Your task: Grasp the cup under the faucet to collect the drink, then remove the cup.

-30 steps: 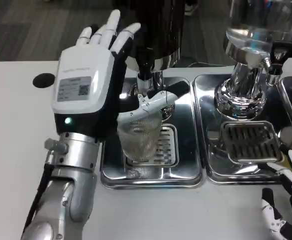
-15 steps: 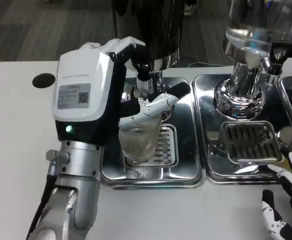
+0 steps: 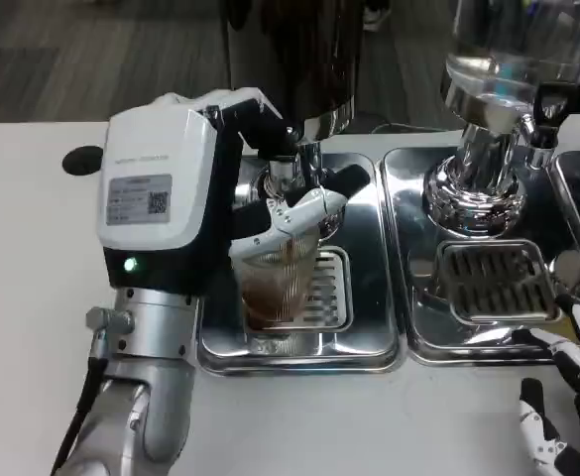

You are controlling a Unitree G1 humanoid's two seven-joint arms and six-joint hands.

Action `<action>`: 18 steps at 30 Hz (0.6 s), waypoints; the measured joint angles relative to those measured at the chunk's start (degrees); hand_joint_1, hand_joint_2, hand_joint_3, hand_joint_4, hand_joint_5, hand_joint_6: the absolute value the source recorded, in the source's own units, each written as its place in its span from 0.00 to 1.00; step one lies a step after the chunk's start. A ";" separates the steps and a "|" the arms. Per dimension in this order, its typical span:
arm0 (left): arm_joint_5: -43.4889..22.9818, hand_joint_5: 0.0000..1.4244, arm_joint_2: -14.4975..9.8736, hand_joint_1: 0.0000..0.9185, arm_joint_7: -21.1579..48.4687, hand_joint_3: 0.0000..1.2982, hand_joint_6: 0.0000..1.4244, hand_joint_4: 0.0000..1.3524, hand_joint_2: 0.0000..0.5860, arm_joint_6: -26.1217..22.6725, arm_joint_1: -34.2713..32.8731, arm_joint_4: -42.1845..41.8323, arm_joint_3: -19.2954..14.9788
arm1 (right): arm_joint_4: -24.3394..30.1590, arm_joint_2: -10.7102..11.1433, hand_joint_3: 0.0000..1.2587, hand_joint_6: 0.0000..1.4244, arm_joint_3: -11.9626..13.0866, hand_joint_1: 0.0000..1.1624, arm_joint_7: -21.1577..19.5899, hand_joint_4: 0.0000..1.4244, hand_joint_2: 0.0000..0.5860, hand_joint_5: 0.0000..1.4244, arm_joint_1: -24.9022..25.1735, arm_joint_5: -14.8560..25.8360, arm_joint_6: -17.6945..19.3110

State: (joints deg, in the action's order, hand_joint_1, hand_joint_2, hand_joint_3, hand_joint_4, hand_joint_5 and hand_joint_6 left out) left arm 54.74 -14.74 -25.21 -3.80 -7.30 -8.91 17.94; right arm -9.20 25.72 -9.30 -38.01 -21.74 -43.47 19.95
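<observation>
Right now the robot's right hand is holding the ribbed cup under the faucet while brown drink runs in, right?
Not quite: the left hand works the faucet while the ribbed cup stands under it, as the head view shows. Brown drink is indeed collecting in it.

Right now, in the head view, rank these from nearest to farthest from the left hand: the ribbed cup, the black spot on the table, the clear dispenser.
1. Ribbed cup: just below the left hand.
2. Black spot: left of it.
3. Clear dispenser: far right.
</observation>
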 measured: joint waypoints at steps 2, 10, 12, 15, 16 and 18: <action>0.00 0.57 0.02 0.00 -0.22 0.61 0.40 0.54 0.15 0.12 0.00 0.23 -0.01 | 0.00 -0.05 0.27 0.10 0.00 0.34 0.00 0.04 0.90 0.04 0.00 0.00 0.00; 0.02 0.57 0.06 0.00 -0.60 0.61 0.40 0.54 0.14 0.31 0.00 0.48 -0.01 | -0.01 -0.13 0.27 0.10 0.00 0.35 0.00 0.04 0.90 0.04 0.01 0.00 0.00; 0.06 0.57 0.06 0.00 -0.60 0.61 0.40 0.54 0.14 0.31 0.00 0.48 -0.01 | -0.01 -0.16 0.27 0.10 0.00 0.35 0.00 0.04 0.90 0.04 0.02 0.01 0.00; 0.08 0.57 0.06 0.00 -0.60 0.61 0.40 0.54 0.14 0.31 0.00 0.48 -0.01 | -0.03 -0.19 0.27 0.10 0.00 0.35 0.00 0.04 0.90 0.04 0.04 0.01 0.00; 0.08 0.57 0.06 0.00 -0.60 0.61 0.40 0.54 0.14 0.31 0.00 0.49 -0.01 | -0.04 -0.20 0.27 0.10 0.00 0.35 0.00 0.04 0.90 0.04 0.04 0.00 0.00; 0.09 0.57 0.06 0.00 -0.61 0.61 0.40 0.54 0.14 0.31 0.00 0.49 -0.01 | -0.03 -0.21 0.27 0.10 0.00 0.35 0.00 0.04 0.90 0.04 0.07 0.00 0.00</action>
State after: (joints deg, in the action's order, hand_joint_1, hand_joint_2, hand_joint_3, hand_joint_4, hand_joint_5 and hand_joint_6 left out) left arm 54.83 -14.68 -25.82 -3.49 -7.30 -8.42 17.92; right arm -9.23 25.51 -9.30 -38.01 -21.67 -43.46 19.95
